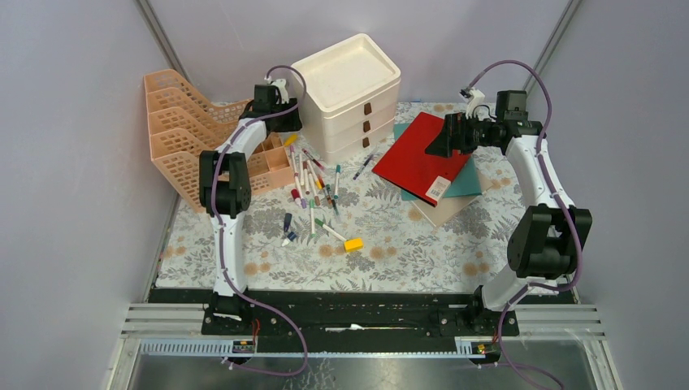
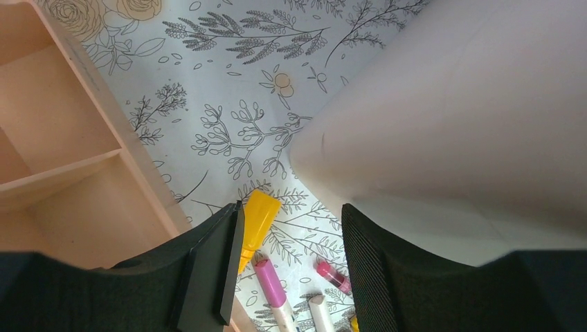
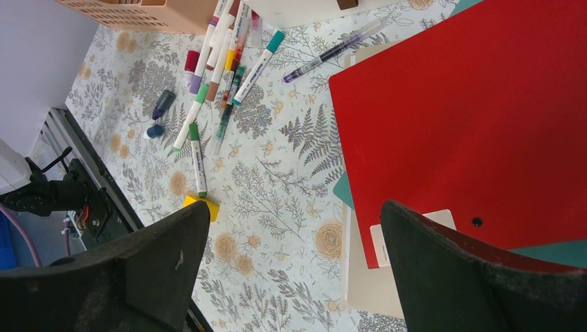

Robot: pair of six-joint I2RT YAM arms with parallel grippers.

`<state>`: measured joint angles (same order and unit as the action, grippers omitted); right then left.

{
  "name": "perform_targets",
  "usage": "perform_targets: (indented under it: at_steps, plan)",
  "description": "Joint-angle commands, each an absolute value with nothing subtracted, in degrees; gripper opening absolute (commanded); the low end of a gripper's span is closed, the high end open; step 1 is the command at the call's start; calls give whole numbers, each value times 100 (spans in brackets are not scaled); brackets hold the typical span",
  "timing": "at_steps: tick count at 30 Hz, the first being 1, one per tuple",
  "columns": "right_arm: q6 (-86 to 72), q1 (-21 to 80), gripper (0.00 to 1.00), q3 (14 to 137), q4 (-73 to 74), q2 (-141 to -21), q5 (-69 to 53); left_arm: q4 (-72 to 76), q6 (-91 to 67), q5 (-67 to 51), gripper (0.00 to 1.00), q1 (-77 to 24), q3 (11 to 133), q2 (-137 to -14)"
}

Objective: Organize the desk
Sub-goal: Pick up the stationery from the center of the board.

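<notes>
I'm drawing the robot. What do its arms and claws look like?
The left arm and right arm are white tubes with black joints; a thin purple cable runs along each. The left claw and right claw have two black fingers each.

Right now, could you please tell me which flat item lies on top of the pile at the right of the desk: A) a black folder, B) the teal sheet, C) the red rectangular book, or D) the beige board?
C: both the top view and the right wrist view show the flat red rectangular book lying over the teal sheet and the beige board, which only peek out from under its edges.
</notes>
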<state>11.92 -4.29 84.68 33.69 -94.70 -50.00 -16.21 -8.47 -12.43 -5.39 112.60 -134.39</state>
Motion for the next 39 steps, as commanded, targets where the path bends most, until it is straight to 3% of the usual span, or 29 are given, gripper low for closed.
perform_targets:
  at_steps: [1, 18, 26, 34, 39]
  plan:
    - [1158, -457, 100, 8501, 3263, -9405, -5019, -1505, -553, -1256, 59, -502, 11305, -13447]
    - [1140, -457, 100, 8453, 3261, -9396, -5113, -1740, 203, -1004, 58, -387, 10875, -13410]
    - [1126, -457, 100, 8437, 3261, -9395, -5133, -1797, 345, -457, 57, -444, 10987, -13613]
    - [1145, -466, 100, 8446, 3257, -9428, -5133, -2004, 692, 192, 54, -562, 10336, -13358]
    - [1144, -483, 100, 8444, 3264, -9463, -5183, -1926, 834, -495, 54, -562, 10192, -13173]
